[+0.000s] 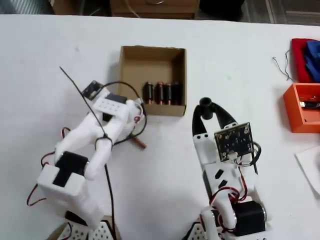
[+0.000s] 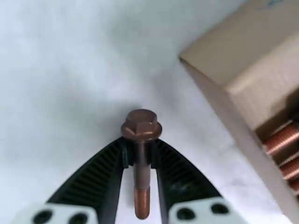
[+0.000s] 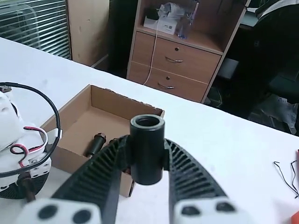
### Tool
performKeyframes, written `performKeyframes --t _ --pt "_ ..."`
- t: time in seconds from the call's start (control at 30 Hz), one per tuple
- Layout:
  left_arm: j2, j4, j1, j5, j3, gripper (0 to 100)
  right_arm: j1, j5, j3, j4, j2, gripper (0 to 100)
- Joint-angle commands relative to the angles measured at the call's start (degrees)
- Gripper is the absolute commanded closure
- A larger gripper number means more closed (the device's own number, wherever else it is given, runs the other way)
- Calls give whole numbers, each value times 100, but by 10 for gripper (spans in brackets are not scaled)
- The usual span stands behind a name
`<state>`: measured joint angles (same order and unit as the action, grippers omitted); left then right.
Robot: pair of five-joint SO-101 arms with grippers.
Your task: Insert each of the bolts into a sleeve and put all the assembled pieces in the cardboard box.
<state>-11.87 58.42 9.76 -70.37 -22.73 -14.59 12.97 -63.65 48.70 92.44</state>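
Bolt point(image 2: 141, 177) was clamped by its shank in the left gripper point(image 2: 141, 142), that arm angled low beside the cardboard box point(image 1: 129, 65). We noted the right gripper point(image 3: 145, 141) closed on an upright black sleeve point(image 3: 147, 151) near the box, which held assembled pieces point(image 1: 163, 93).

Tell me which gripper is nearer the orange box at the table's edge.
Right. The right gripper, holding the sleeve, is mid-table toward the orange box; the left gripper, holding the bolt, is farther off, beyond the right arm.
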Motion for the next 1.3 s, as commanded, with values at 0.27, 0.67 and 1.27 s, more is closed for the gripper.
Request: performKeyframes --t 0.27,0.67,1.27 --pt "-9 4343 -440 3912 3160 974 57 -44 70 -136 57 978" --pt "-1319 2233 -3358 8571 3248 974 57 -44 70 -145 57 978" --pt "-1609 1336 -3253 9037 3196 900 66 -44 70 -110 66 978"
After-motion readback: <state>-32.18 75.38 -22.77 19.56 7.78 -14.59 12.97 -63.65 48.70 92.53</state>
